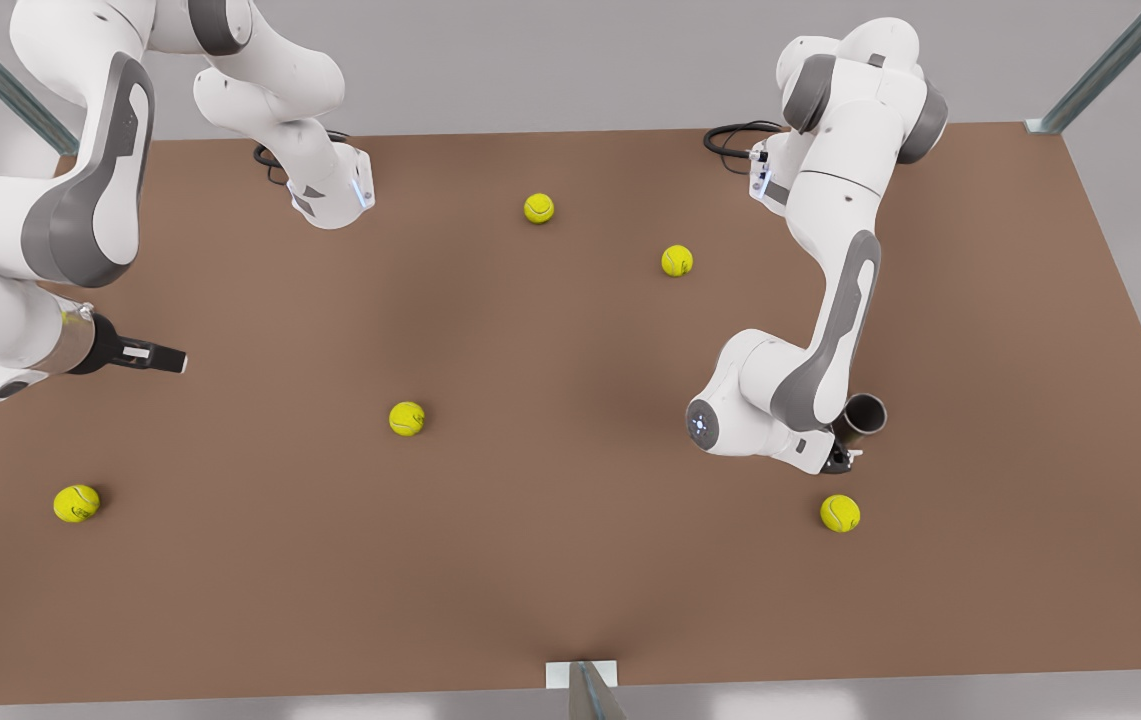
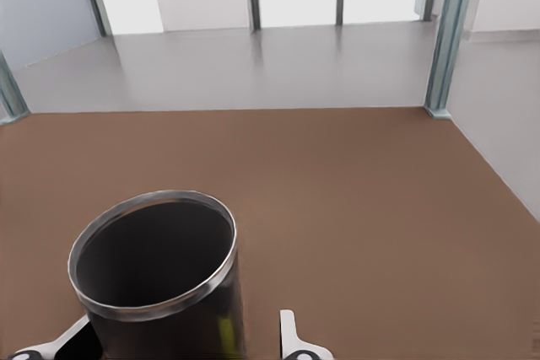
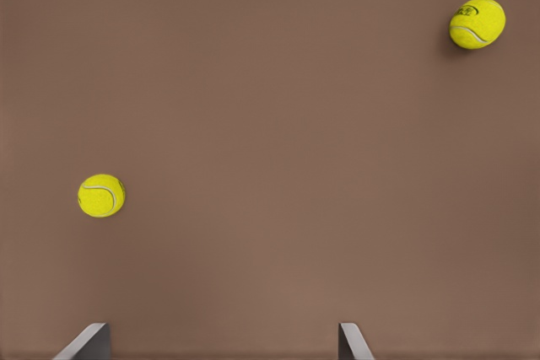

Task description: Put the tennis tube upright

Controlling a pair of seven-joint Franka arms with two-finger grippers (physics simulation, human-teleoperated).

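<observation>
Fingers of your left gripper (image 2: pixel 160 351) stand spread on either side of the tennis tube (image 2: pixel 156 280); one pale fingertip (image 2: pixel 288 335) sits a little off the tube's wall, the other is mostly hidden behind it, so you can't tell whether they are actually pressing on it. In the front view that gripper (image 1: pixel 842 458) is low over the table (image 1: pixel 550 560) at about 4 o'clock from the table's middle, and the tube (image 1: pixel 865 413) rises beside the wrist with its open mouth facing up. Judged from that, the tube looks upright or very nearly so, and the fingers flank its lower body to steady it there.

Your tube is a smooth, dark grey, metallic-looking cylinder with a hollow black inside and a thin, brighter rim that catches the light. A tennis ball (image 1: pixel 840 513), fuzzy yellow-green with a pale seam, lies near it at 6 o'clock from the tube.

Your right gripper (image 3: pixel 224 345) waits with fingers wide apart and nothing between them, hanging over bare brown matte tabletop; in the front view it (image 1: pixel 162 357) sits at about 9 o'clock from the table's middle.
</observation>
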